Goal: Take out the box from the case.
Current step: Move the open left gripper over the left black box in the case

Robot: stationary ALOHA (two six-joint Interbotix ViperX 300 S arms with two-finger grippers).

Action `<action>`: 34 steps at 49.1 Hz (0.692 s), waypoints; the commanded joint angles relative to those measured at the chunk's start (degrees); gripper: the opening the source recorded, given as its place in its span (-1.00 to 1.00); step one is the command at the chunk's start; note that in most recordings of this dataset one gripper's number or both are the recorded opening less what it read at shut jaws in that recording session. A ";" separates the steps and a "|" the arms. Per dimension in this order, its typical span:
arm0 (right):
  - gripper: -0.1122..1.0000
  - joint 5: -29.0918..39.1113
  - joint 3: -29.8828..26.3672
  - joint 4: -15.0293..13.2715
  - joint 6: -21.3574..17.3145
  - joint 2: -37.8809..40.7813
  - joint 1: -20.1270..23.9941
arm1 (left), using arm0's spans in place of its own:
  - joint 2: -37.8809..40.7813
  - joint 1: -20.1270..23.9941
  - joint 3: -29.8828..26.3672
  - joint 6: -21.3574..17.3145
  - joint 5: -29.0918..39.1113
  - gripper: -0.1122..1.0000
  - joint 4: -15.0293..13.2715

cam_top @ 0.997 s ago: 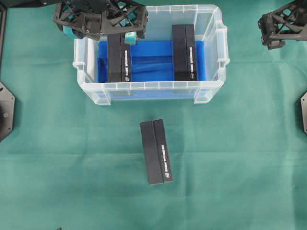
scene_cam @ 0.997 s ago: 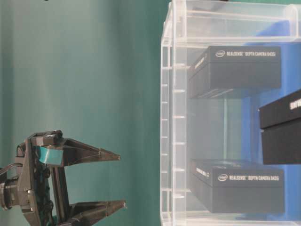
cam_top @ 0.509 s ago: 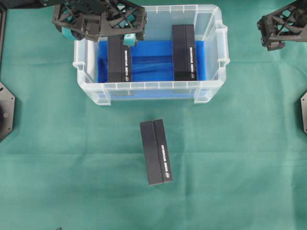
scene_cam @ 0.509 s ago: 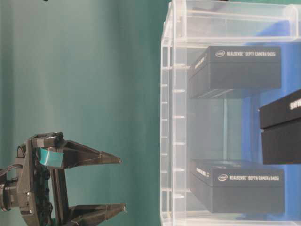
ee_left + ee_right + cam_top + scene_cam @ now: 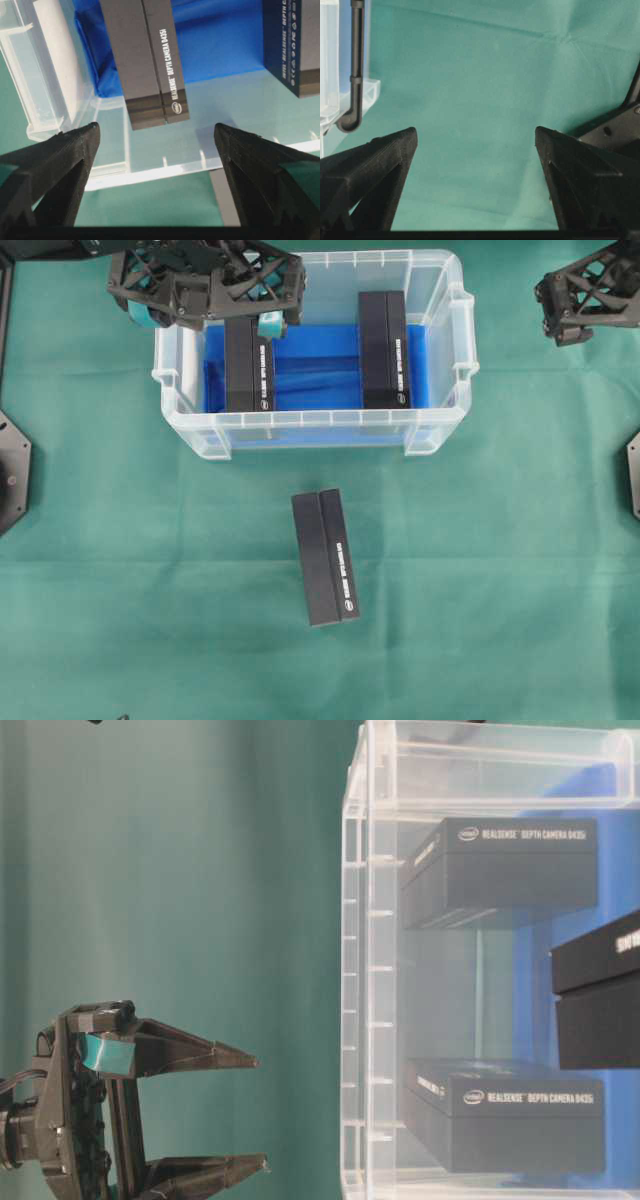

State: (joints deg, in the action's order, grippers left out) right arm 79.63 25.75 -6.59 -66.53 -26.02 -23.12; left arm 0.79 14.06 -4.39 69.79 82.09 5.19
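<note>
- Boxes are lying in three places: two black RealSense depth camera boxes are resting on the blue cloth (image 5: 310, 365) inside the case (image 5: 440, 435), and a third box (image 5: 325, 557) is lying on the green tabletop (image 5: 520, 580) in front of the case, well apart from it.
- Inside the case, the left box (image 5: 249, 375) is sitting near the left wall and the right box (image 5: 383, 350) near the right wall, with bare blue cloth between them; that gap is probably leaving room for jaws to come down on either side of a box.
- Judging by the layout, the box on the tabletop is already out, and the two in the case are remaining to be lifted.
- The left gripper (image 5: 205, 302) is hanging over the far left part of the case, above the far end of the left box, which suggests this box is the next target.
- In the left wrist view its jaws are standing wide apart, wider than the left box lying between and beyond them, and they are touching and holding nothing.
- The right gripper (image 5: 585, 295) is waiting off to the right of the case over bare tabletop, likely keeping out of the way.
- Its jaws are also spread wide in the right wrist view, with only green cloth between them; nothing is being gripped.
</note>
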 commanded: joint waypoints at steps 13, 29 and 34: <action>0.88 -0.26 -0.53 0.00 0.00 -0.44 0.18 | -0.62 -0.09 -0.88 0.00 -0.18 0.90 0.26; 0.88 -0.26 -0.53 0.00 0.00 -0.44 0.44 | 0.00 -0.09 -0.44 0.00 -0.53 0.90 0.26; 0.88 -0.26 -0.44 0.09 0.00 -0.44 0.44 | -0.09 -0.09 0.35 0.09 -0.79 0.90 0.26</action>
State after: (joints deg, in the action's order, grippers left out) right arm 79.54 25.75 -6.59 -66.53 -25.93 -22.85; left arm 1.49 14.06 -3.87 69.79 81.56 5.27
